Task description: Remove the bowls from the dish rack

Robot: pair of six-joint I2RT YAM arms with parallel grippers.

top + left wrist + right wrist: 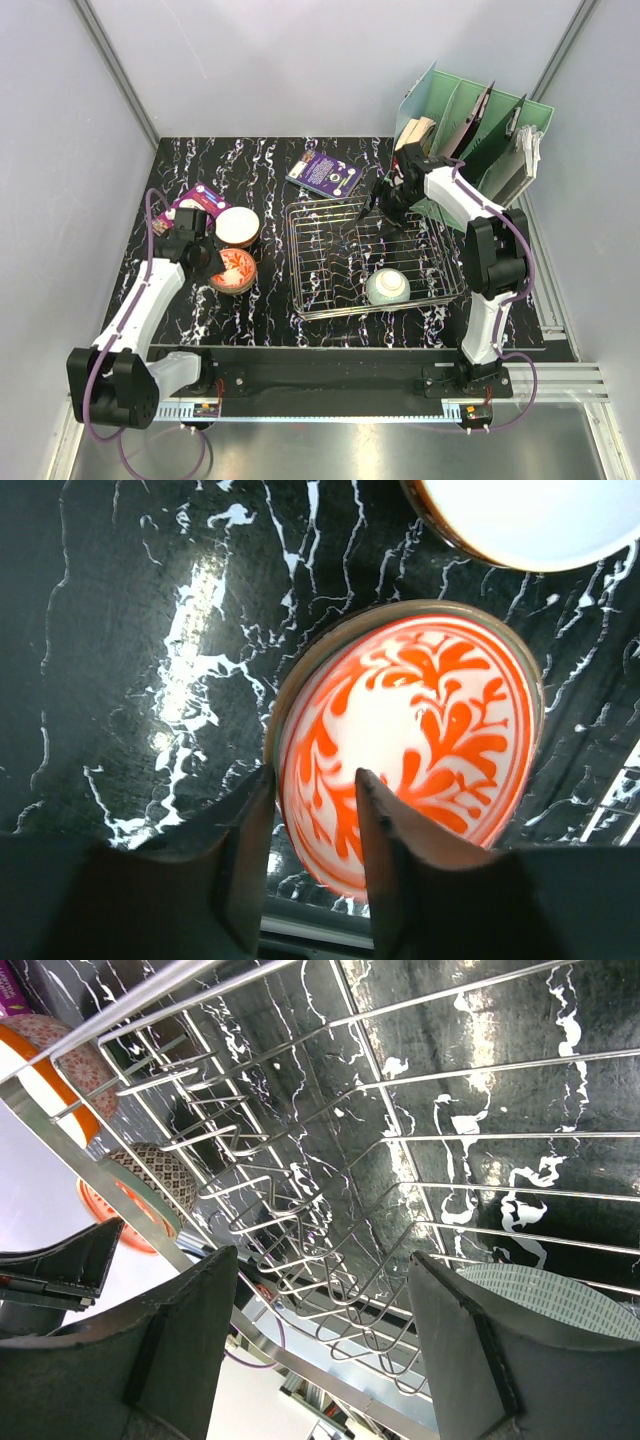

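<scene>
A red floral bowl [237,270] [420,730] sits upright on the black marbled table, left of the dish rack [300,262]. My left gripper [206,257] [315,780] straddles its near rim, one finger outside and one inside; the jaws stand apart, wider than the thin wall. A cream bowl [238,226] [530,520] rests just behind it. A pale green bowl [387,288] [560,1295] lies in the rack's front right. My right gripper [385,200] [325,1260] hangs open over the rack's back right wires [330,1160], holding nothing.
A mint-green file organizer [470,120] with clipboards stands at the back right, close behind the right arm. A purple book [323,173] lies behind the rack. A purple packet [190,205] lies at the left, beside the cream bowl.
</scene>
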